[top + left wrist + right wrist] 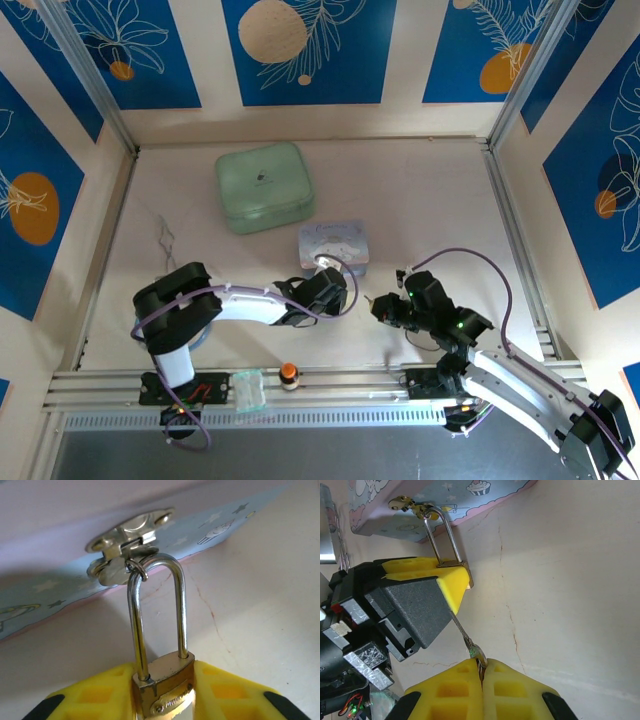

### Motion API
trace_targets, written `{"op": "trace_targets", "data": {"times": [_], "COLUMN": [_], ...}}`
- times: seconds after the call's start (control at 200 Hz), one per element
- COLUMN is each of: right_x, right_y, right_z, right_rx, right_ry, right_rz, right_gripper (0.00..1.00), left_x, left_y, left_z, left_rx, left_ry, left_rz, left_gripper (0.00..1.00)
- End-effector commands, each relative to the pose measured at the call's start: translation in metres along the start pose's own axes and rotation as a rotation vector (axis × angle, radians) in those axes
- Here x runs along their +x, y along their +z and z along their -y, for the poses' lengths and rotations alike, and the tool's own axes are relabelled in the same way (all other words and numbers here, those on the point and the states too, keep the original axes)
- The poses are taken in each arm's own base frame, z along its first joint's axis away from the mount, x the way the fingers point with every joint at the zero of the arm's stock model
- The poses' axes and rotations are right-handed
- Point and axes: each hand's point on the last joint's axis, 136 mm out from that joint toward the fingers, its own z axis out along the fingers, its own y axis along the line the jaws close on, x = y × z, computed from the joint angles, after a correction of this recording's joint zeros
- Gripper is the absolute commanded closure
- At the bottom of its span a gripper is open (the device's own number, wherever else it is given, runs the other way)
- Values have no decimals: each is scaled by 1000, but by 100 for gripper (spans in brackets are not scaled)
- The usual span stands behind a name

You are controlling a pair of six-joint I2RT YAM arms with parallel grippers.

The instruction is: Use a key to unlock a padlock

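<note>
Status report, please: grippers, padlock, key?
Left gripper shut on padlock, shackle hooked in tin hasp. Right gripper shut on key, tip hidden behind left gripper. Nothing blocking.

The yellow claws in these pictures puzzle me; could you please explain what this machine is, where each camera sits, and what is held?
It is two robot arms bolted to a pale table. The overhead view looks down from behind them; the other two cameras ride on the wrists. The left claw grips a brass padlock hooked to the metal hasp of a pastel cartoon tin. The right claw pinches a thin silvery key pointing at the padlock's underside. A mint-green box lies farther back.
</note>
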Motion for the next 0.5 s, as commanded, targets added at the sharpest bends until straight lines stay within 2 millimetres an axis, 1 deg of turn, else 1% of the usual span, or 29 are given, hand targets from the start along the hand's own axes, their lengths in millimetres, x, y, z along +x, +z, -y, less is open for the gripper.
{"op": "trace_targets", "data": {"times": [0.0,0.02,0.06,0.2,0.235,0.355,0.49], "right_x": [3,3,3,4,4,4,2], "right_y": [2,3,4,14,17,24,28], "right_z": [-2,-2,-4,-14,-14,-12,-8], "right_rx": [-27,-29,-38,-104,-104,-72,-52], "right_ry": [23,25,36,90,98,102,111], "right_rz": [-12,-12,-14,-38,-45,-62,-65], "right_gripper": [100,100,100,100,100,100,100], "left_x": [-9,-10,-10,-11,-11,-10,-2], "left_y": [-2,-2,-2,-5,-5,-5,0], "left_z": [4,4,4,7,6,4,-8], "left_rx": [15,17,21,50,49,34,-31], "left_ry": [-34,-40,-56,-123,-137,-153,-167], "left_rz": [22,25,28,42,41,38,13], "left_gripper": [77,79,81,82,86,87,87]}}
